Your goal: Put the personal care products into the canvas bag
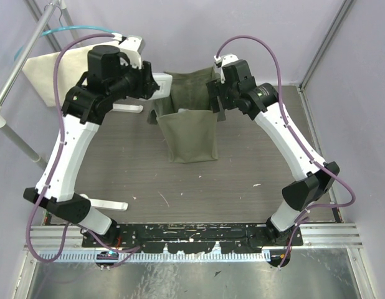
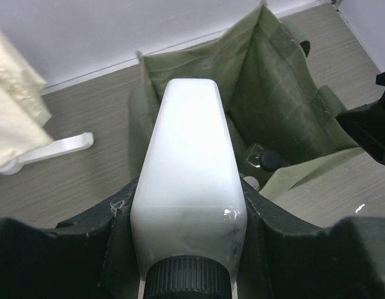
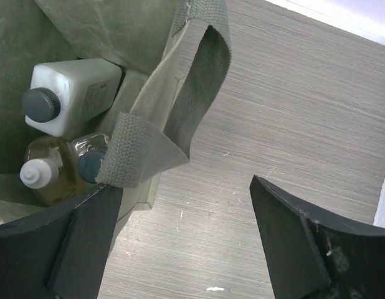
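Olive canvas bag on desk holds three: one white grey-capped bottle, one amber white-capped bottle, one clear dark-capped bottle, while left claw pinches the fourth bottle, white, just beside the bag's left rim, so last placement looks in hand, needing a move over the opening then release, right claw spread at the bag's right rim.

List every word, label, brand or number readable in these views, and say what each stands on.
No text can be read in any view.
bagged white bottle: faint grey print on its side, too blurred to read.
held white bottle, in the left hand: no print on the face shown.
canvas bag, white-capped amber bottle, dark-capped clear bottle: no lettering visible.
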### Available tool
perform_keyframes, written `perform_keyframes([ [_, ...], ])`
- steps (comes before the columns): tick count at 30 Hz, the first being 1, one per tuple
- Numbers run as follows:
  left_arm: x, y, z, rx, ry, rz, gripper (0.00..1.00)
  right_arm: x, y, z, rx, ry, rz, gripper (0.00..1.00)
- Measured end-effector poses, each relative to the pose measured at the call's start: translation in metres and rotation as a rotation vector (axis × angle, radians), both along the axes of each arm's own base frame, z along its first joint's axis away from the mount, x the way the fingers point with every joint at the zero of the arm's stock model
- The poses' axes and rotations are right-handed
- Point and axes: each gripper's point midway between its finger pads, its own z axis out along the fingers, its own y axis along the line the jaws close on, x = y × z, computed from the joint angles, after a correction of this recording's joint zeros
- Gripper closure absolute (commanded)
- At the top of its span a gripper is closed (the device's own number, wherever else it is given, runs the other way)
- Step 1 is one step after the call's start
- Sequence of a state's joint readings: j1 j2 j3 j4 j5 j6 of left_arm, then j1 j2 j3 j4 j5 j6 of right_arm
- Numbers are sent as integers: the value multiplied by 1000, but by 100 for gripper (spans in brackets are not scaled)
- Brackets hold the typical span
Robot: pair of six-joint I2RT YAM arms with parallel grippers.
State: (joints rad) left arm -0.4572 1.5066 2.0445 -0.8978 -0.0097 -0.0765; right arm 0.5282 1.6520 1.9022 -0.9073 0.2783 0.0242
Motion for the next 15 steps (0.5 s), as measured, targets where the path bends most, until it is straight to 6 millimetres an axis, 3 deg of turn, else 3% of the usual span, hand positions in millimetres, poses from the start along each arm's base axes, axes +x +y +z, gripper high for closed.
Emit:
perform_keyframes([
  [15, 59, -90, -56, -69, 73, -259, 100, -2, -10, 7, -26, -12, -31, 11],
])
